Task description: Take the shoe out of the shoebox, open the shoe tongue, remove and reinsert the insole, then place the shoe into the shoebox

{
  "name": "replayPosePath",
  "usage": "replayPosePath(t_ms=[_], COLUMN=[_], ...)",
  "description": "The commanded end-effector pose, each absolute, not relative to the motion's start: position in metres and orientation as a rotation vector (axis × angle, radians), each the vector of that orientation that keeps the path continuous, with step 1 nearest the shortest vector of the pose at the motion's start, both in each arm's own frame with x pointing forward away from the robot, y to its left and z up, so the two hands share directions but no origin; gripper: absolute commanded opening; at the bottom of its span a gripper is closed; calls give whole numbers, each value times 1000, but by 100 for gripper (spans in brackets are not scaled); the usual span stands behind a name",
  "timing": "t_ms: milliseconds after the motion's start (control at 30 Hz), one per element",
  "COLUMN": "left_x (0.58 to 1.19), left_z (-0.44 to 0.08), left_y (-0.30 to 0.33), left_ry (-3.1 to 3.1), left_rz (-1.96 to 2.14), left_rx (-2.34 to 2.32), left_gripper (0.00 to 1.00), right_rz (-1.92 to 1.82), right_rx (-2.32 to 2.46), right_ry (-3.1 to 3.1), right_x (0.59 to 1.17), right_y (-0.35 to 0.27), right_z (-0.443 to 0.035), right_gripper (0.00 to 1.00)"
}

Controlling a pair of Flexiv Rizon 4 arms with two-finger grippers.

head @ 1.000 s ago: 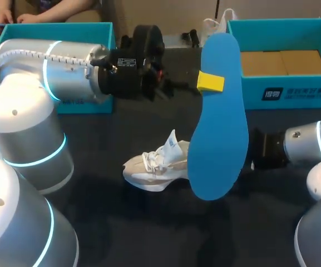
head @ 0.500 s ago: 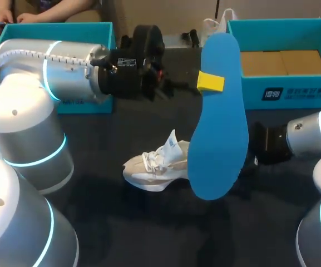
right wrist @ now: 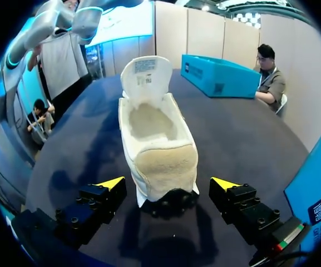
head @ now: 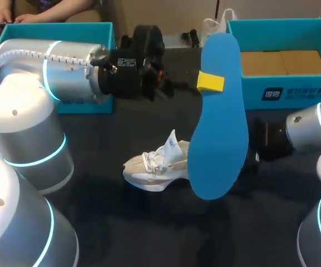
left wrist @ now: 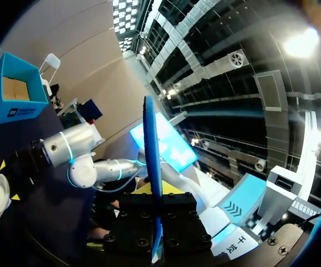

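Insole (head: pixel 218 133), pinched in the left tool (head: pixel 211 82), hangs high above the shoe (right wrist: pixel 154 139) mid-table, leaving its mouth clear, while the right tool (right wrist: pixel 168 183) sits spread open either side of the heel, likely to steady it.

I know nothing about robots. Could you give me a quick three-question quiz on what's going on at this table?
1. Multiple choice: what does the left end effector hold up? A) a sock B) a blue insole C) a brush
2. True or false: the insole is inside the white shoe.
3. Fill in: the right end effector is ____, with one finger on either side of the shoe's heel, neither touching it.
Key: 1 B; 2 false, it is held up in the air, out of the shoe; 3 open.
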State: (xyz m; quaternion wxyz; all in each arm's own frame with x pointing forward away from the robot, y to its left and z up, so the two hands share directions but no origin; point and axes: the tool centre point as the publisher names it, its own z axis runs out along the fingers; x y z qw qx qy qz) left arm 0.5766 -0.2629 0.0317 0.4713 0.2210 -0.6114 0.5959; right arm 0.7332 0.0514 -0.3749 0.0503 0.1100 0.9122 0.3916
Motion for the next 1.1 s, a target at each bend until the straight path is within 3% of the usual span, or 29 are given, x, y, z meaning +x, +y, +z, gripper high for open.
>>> replayPosePath(t_ms=[33, 1100], left_x=[575, 575], left_z=[31, 31], left_y=[-263, -263], left_ry=[-1499, -1499], left_rz=[1459, 1459], left_rx=[544, 544], left_gripper=[0, 0], right_rz=[1126, 661], right_rx=[330, 209], right_ry=[2819, 3032], right_x=[734, 737], right_y=[48, 52], right_z=[-363, -313], right_gripper=[100, 100])
